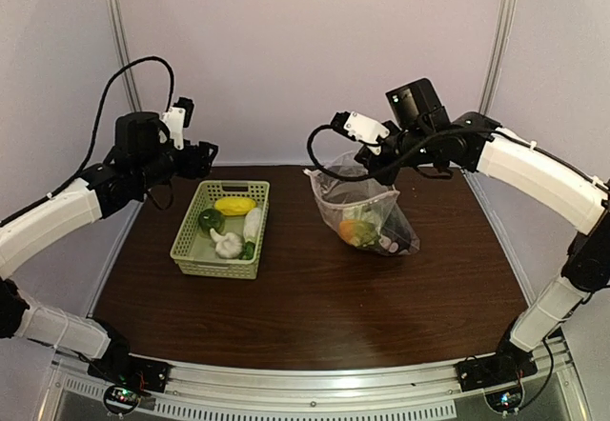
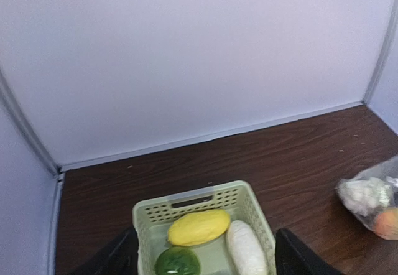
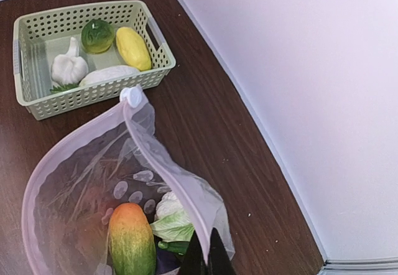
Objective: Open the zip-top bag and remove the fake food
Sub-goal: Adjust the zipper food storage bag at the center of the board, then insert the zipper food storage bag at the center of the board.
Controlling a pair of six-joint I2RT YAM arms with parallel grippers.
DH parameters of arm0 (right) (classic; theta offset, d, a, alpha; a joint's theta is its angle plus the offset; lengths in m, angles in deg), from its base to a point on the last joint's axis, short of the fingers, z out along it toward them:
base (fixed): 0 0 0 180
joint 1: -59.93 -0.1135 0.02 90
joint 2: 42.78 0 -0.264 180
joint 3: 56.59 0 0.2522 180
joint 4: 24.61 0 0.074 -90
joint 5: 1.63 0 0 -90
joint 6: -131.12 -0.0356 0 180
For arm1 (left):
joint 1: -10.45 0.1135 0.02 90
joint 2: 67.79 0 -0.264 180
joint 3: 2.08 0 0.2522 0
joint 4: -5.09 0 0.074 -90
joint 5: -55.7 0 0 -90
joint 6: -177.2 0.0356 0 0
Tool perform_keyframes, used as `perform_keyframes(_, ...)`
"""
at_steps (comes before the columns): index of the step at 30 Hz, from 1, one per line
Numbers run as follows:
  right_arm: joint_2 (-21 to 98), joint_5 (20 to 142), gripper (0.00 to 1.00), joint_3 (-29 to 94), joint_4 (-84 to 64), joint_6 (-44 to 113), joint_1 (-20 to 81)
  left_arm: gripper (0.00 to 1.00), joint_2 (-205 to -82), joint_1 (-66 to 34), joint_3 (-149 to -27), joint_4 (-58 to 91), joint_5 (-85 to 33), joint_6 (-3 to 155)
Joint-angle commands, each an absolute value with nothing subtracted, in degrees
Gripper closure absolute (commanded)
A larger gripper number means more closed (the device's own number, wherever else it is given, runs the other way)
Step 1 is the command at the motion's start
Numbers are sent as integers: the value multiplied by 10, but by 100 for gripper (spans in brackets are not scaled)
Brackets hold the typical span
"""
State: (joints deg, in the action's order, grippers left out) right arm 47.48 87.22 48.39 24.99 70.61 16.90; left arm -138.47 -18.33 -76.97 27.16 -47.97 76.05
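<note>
Top external: bag vert., mouth up

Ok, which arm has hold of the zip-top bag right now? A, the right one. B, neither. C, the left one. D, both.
A: the right jaws are shut on the rim of the zip-top bag, while the left jaws hang open over the basket, holding nothing.
</note>
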Motion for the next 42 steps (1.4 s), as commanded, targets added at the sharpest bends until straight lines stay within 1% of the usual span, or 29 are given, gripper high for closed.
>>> perform_keyframes(1, 475, 886, 100, 565, 308, 699, 172, 30, -1365, -185, -784, 135, -231, 787)
perform_keyframes(4, 482, 869, 100, 576, 313, 693, 172, 36, -1394, -187, -825, 141, -77, 781)
perform_keyframes(6, 489, 865, 100, 569, 310, 691, 173, 41, -1421, -191, -853, 161, -15, 769)
perform_keyframes(9, 502, 843, 100, 563, 308, 677, 174, 51, -1465, -208, -883, 185, 31, 734)
perform_keyframes(11, 512, 820, 100, 564, 302, 656, 175, 54, -1480, -226, -882, 176, 45, 706)
perform_keyframes(15, 538, 770, 100, 579, 302, 615, 176, 55, -1494, -280, -872, 152, 50, 700)
perform_keyframes(21, 588, 683, 100, 646, 318, 560, 176, 66, -1495, -316, -824, 61, 63, 619)
perform_keyframes(26, 639, 634, 100, 693, 316, 512, 176, 67, -1519, -335, -836, 68, 74, 597)
perform_keyframes(30, 674, 598, 100, 739, 326, 477, 176, 66, -1561, -336, -849, 106, 22, 560)
perform_keyframes(33, 684, 594, 100, 738, 315, 453, 176, 67, -1605, -336, -881, 155, -25, 539)
perform_keyframes(36, 689, 618, 100, 725, 309, 439, 176, 70, -1637, -336, -904, 205, -71, 522)
perform_keyframes(42, 677, 633, 100, 649, 265, 427, 177, 71, -1658, -336, -873, 213, -110, 497)
